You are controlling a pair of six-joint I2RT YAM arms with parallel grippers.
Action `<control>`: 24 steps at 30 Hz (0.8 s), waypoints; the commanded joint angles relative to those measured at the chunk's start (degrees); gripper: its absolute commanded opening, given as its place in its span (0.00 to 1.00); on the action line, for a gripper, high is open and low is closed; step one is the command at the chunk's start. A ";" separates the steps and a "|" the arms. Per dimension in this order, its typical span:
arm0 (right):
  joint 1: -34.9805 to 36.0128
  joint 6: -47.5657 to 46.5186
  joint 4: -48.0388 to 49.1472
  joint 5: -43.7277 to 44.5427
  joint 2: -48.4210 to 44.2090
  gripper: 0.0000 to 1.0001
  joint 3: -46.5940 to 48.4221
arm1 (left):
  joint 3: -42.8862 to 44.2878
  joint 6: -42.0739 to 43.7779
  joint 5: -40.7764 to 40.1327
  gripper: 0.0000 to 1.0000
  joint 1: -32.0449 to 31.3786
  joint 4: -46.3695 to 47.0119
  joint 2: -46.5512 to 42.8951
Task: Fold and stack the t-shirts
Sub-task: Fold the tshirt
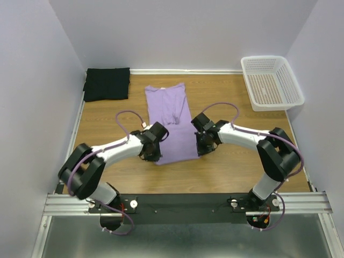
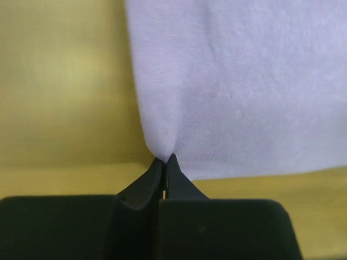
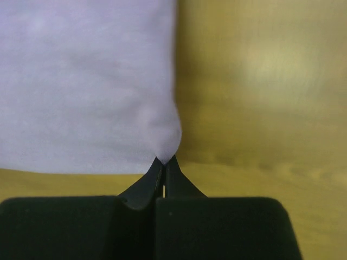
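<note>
The soft, smooth-knit lavender cotton t-shirt point(image 1: 167, 115) lies flat on the pale wooden counter point(image 1: 231, 172), folded into a long narrow rectangle that runs from mid-counter toward the far wall. The left pincer point(image 2: 167, 160) is closed tight on its near left corner, with the cloth drawn into a small peak between the black tapered tips. The right pincer point(image 3: 166, 161) nips the near right corner the same way. Bare wood lies open on both sides of the shirt. A folded black cotton t-shirt point(image 1: 107, 84) sits in the far left corner, and a white perforated plastic basket point(image 1: 263, 58) stands at far right. From above, the wrists hide both pinched corners.
</note>
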 commanded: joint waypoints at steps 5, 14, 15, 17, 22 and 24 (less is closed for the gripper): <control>2.99 -1.10 -25.75 -9.87 -13.78 0.01 -9.13 | -2.37 -5.50 8.65 0.00 -13.86 -23.40 -17.45; 3.26 -2.33 -37.38 -6.55 -18.02 0.00 2.36 | 1.77 -6.83 14.83 0.00 -15.82 -27.64 -22.56; 3.26 -2.16 -37.47 -5.67 -17.40 0.01 3.61 | 1.95 -6.65 14.57 0.00 -15.55 -27.90 -22.38; 3.17 -2.51 -37.38 -4.00 -14.86 0.01 7.63 | 2.30 -5.07 14.48 0.00 -13.28 -27.82 -22.90; 1.95 -5.49 -37.29 -1.19 -8.79 0.00 16.33 | 4.76 2.83 8.97 0.00 0.22 -27.99 -22.30; 0.72 -6.90 -37.12 -0.39 -5.12 0.00 20.38 | 7.04 7.38 7.27 0.00 4.03 -27.12 -20.02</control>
